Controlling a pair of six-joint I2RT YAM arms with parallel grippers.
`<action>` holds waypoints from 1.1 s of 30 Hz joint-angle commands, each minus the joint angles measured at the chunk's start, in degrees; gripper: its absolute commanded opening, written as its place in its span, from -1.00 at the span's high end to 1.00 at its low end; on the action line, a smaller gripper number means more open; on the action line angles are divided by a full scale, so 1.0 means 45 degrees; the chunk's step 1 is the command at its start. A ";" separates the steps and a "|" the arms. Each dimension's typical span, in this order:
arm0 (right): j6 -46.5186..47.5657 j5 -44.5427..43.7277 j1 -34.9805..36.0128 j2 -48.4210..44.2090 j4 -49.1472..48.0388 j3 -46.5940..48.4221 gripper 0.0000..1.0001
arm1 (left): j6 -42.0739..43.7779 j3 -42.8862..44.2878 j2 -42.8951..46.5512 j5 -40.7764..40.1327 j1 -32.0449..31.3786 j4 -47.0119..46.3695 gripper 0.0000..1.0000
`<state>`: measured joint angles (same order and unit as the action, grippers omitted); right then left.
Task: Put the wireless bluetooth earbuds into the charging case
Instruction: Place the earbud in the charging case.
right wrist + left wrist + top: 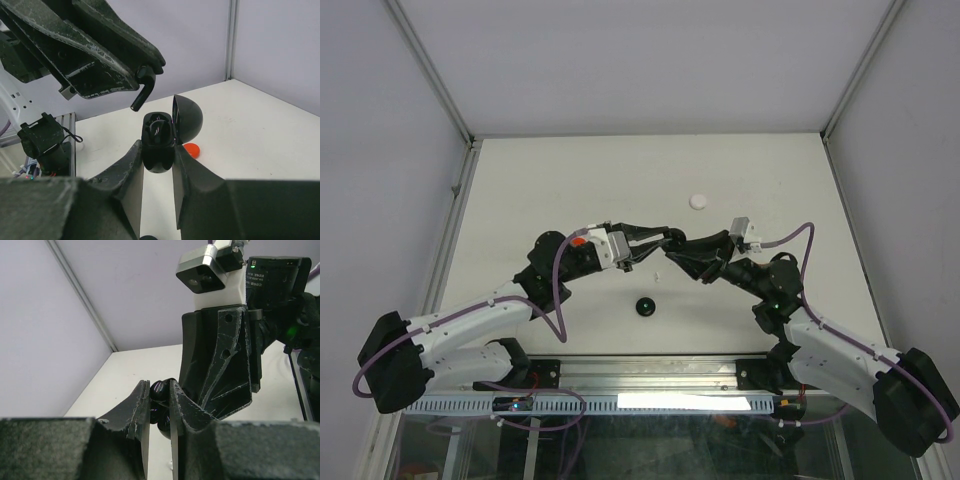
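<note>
Earbud (142,95) just above case (159,150); disc (190,149) on table (260,130) beyond case

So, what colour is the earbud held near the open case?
The earbud is black; the right wrist view shows it best.

place: robot lab cell | seen: plain panel walls (650,60), aluminium frame posts (430,68) — white table (570,170), metal mounting rail (650,372)

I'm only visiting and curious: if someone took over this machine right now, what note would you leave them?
Left gripper: shut on a black earbud, stem pointing down, just above the charging case.
Right gripper: shut on that case, which is open.
Done: earbud and case are both held, close together.
To do: lower the earbud into its slot, let go, close the case.
</note>
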<state>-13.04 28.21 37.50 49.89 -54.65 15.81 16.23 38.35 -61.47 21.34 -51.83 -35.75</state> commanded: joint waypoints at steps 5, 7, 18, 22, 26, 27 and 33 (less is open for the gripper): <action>-0.0564 0.0417 0.0011 0.0046 -0.1155 0.0656 1.00 | 0.1037 -0.0162 -0.0284 0.0158 -0.0258 -0.1148 0.76; -0.0594 0.0467 0.0015 0.0065 -0.1189 0.0647 1.00 | 0.1135 -0.0211 -0.0285 0.0140 -0.0276 -0.1158 0.76; -0.0683 0.0430 0.0022 0.0028 -0.1312 0.0667 1.00 | 0.1316 -0.0347 -0.0172 0.0378 -0.0371 -0.0940 0.75; -0.0668 0.0431 0.0024 0.0021 -0.1333 0.0659 1.00 | 0.1270 -0.0429 -0.0006 0.0591 -0.0443 -0.0827 0.72; -0.0666 0.0419 0.0022 0.0077 -0.1346 0.0663 1.00 | 0.1218 -0.0455 0.0139 0.0628 -0.0546 -0.0826 0.72; -0.0668 0.0425 0.0014 0.0082 -0.1350 0.0665 1.00 | 0.1203 -0.0458 0.0171 0.0631 -0.0566 -0.0826 0.72; -0.0650 0.0402 0.0025 0.0055 -0.1361 0.0674 1.00 | 0.1234 -0.0449 0.0257 0.0714 -0.0645 -0.0507 0.69</action>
<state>-15.59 30.72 37.52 50.28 -57.23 15.88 21.08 36.60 -62.11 21.61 -53.63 -37.65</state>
